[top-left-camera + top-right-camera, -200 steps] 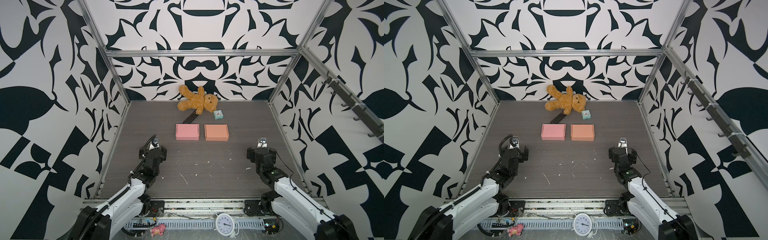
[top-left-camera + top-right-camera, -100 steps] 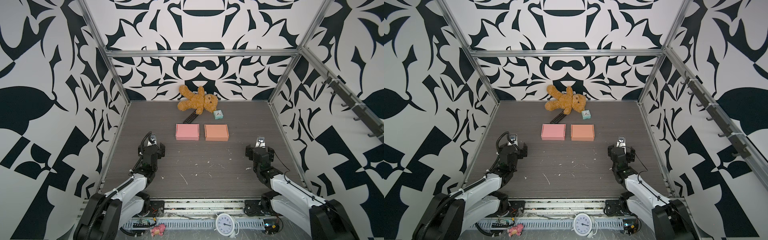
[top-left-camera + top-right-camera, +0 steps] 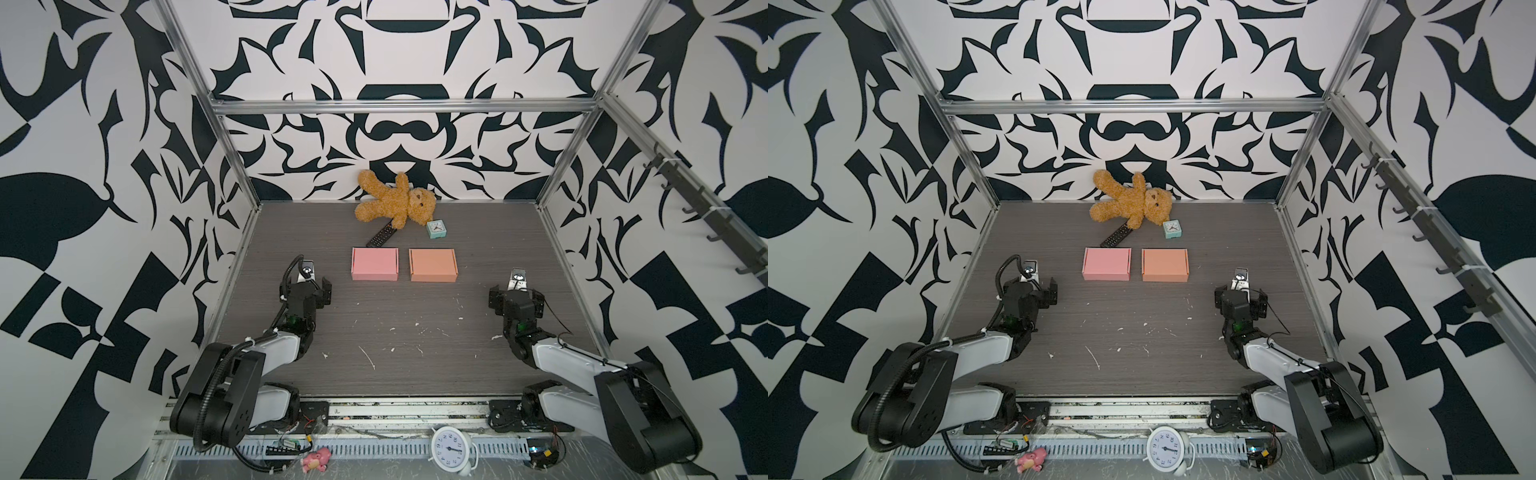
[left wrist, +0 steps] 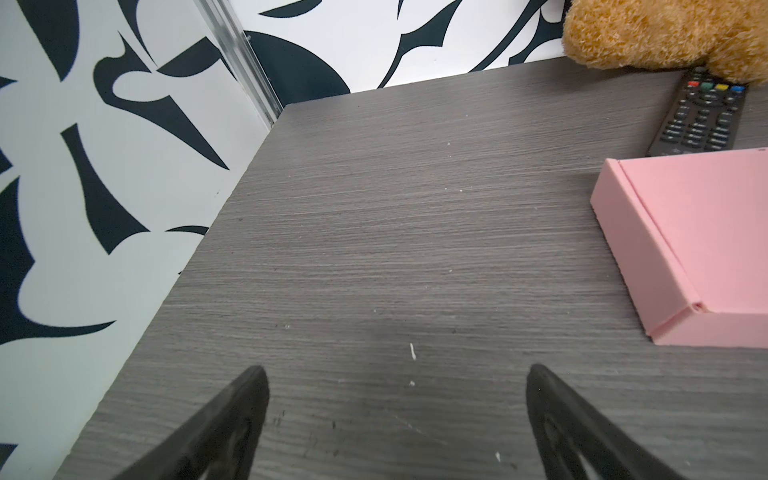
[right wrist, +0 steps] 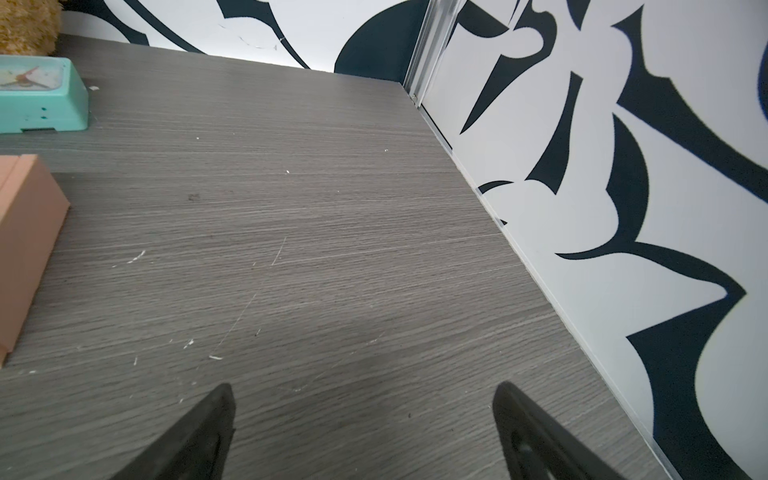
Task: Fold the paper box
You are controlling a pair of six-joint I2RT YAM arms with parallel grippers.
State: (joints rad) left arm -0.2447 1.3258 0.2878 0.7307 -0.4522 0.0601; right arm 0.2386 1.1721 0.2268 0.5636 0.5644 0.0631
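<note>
Since the earlier frame both grippers have been moved slightly away from the front rail, while the boxes have been left where they lay. Nearest, a white clock (image 3: pixel 451 449) and a pink toy (image 3: pixel 316 459) are seen by that rail. Beyond them the left gripper (image 4: pixel 397 374) is held over the bare table (image 3: pixel 415 324), jaws spread wide with nothing between them. The right gripper (image 5: pixel 363 390) is likewise spread wide and empty. Farther on, the pink box (image 3: pixel 375 264) and the orange box (image 3: pixel 432 265) are laid flat side by side, closed, well apart from both grippers. Behind them a remote (image 3: pixel 380 235) and a teal clock (image 3: pixel 436 228) are set, and a bear (image 3: pixel 395 203) is propped against the back wall.
</note>
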